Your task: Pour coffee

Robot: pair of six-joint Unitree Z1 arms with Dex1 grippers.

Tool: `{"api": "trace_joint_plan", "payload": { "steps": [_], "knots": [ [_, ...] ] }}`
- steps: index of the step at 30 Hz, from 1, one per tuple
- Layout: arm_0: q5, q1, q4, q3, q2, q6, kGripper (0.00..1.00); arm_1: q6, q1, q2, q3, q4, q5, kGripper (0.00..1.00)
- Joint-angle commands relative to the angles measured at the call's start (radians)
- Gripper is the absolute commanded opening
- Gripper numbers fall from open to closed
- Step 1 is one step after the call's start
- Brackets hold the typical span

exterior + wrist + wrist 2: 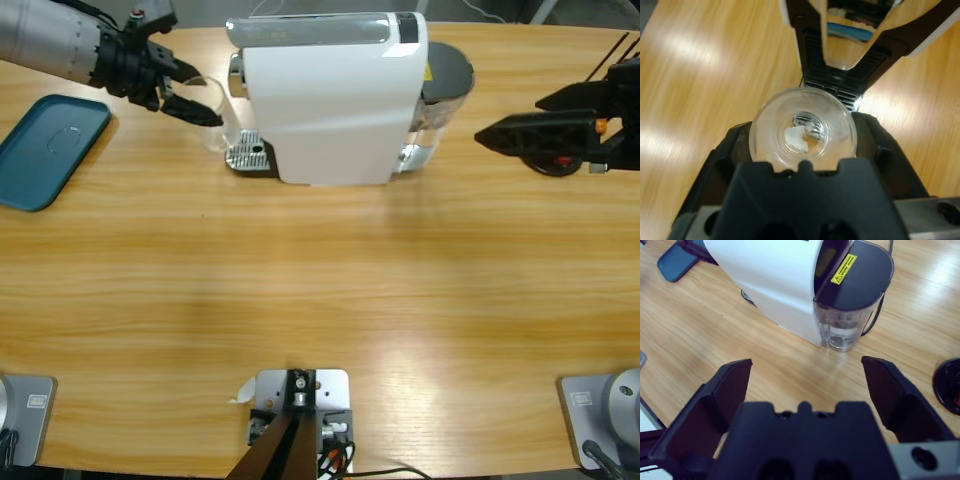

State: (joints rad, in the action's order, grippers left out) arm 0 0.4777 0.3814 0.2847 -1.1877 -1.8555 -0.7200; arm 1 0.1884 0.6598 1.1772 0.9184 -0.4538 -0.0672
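I see no coffee yet: the small clear glass tumbler (803,131) looks empty, clamped in my left claw (190,104) just beside the white coffee machine (330,100), by its metal drip grate (248,155). My right claw (805,382) hangs spread, empty. If the tumbler sits off-centre under the spout, coffee could spill onto the wooden worktop (320,300).

Yellow warning label (843,268) on the coffee machine (775,280); its text unreadable
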Motion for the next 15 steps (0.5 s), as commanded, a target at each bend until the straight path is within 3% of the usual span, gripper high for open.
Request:
{"api": "trace_joint_plan", "payload": {
  "steps": [1, 12, 14, 15],
  "knots": [
    [0.062, 0.03, 0.025, -0.039, -0.073, -0.014, 0.043, -0.017, -0.017, 0.035, -0.001, -0.011, -0.02, 1.0],
    [0.067, 0.077, 0.033, -0.029, -0.091, -0.004, 0.056, -0.02, -0.018, 0.031, -0.004, -0.011, -0.019, 0.996],
    [0.067, 0.077, 0.033, -0.033, -0.095, -0.004, 0.172, -0.02, -0.019, 0.032, -0.003, -0.011, -0.019, 0.996],
    [0.067, 0.076, 0.033, -0.036, -0.1, -0.004, 0.172, -0.02, -0.019, 0.033, -0.002, -0.011, -0.019, 0.996]
  ]
}}
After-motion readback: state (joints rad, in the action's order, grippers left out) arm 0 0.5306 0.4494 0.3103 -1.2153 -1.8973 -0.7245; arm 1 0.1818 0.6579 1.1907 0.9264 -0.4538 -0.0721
